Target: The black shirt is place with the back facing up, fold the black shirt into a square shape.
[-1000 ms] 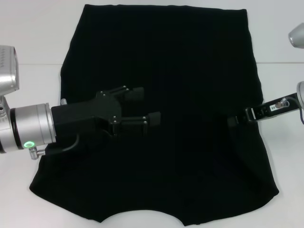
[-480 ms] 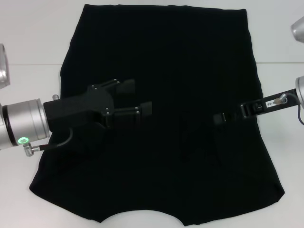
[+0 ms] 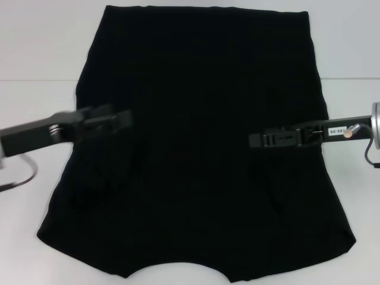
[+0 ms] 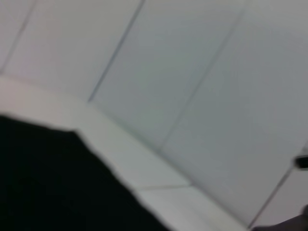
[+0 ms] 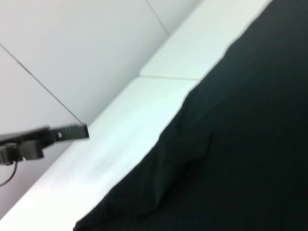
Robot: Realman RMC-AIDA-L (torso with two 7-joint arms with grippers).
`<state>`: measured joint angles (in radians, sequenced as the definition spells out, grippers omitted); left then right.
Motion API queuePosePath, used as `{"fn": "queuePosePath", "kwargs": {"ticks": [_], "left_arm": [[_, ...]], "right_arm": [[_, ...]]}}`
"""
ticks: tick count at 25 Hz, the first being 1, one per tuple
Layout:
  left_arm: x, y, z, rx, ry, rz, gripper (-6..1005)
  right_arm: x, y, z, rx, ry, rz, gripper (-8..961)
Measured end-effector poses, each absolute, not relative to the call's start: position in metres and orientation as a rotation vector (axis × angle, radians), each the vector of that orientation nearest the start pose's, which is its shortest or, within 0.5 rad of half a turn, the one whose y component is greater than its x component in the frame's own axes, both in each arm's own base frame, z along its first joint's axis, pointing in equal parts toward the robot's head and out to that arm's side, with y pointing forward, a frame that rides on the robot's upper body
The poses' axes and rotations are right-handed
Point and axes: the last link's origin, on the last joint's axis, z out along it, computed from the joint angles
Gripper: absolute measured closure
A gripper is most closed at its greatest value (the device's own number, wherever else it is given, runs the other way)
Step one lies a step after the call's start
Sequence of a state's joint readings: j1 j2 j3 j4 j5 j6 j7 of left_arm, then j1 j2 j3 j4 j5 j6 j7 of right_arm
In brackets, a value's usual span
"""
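Black shirt (image 3: 202, 148): spread flat across the middle of the white table (image 3: 35, 47), hem toward the far edge, curved neckline at the near edge. Both side portions already turned inward, so outline reads as a broad panel, wider toward the near edge. Soft ridges and puckers visible near the left edge and right of centre; fabric edge also caught in the left wrist view (image 4: 43, 187) and the right wrist view (image 5: 240, 144).

Left gripper (image 3: 119, 119): reaching in from the table's left edge, seen edge-on above the shirt's left side, about midway between near and far edges. Fingers spread; no cloth seen lifted by it.

Right gripper (image 3: 261, 140): reaching in from the table's right edge, likewise edge-on, above the shirt's right half at much the same level. Finger state impossible to tell; nothing visibly pinched.

Step in hand, as judged: side folds done, grippers level with each other over the panel, lengthwise fold not yet made.

Next move, as judged: one end of the panel, collar or hem, to be gripped at both corners and carried over the other end. Calls for matched height and pace on both sides, edges laid square, puckers near the left edge smoothed so layers lie flat.
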<state>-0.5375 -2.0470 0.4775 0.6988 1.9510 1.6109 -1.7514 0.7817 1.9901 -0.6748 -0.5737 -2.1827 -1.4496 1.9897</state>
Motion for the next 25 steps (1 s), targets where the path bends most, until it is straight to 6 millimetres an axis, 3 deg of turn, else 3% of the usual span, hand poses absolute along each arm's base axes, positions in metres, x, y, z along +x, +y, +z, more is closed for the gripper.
{"fn": "queuePosePath", "kwargs": {"ticks": [2, 8, 12, 17, 25], "left_arm": [[-0.280, 0.339, 0.065, -2.375, -1.183, -0.923, 99], [-0.321, 0.310, 0.097, -2.163, -1.479, -0.782, 100], [-0.343, 0.293, 0.107, -2.073, -1.614, -0.699, 102], [-0.356, 0.282, 0.102, -2.041, -1.719, -0.599, 103], [-0.362, 0.285, 0.081, -2.049, -1.820, -0.484, 105]], "right_arm": [[0.221, 0.396, 0.007, -2.657, 1.212, 0.561, 217], [0.219, 0.401, -0.002, -2.630, 1.180, 0.576, 99], [0.218, 0.403, 0.000, -2.624, 1.170, 0.585, 100], [0.216, 0.405, 0.003, -2.617, 1.160, 0.590, 101], [0.216, 0.408, 0.008, -2.610, 1.151, 0.592, 101]]}}
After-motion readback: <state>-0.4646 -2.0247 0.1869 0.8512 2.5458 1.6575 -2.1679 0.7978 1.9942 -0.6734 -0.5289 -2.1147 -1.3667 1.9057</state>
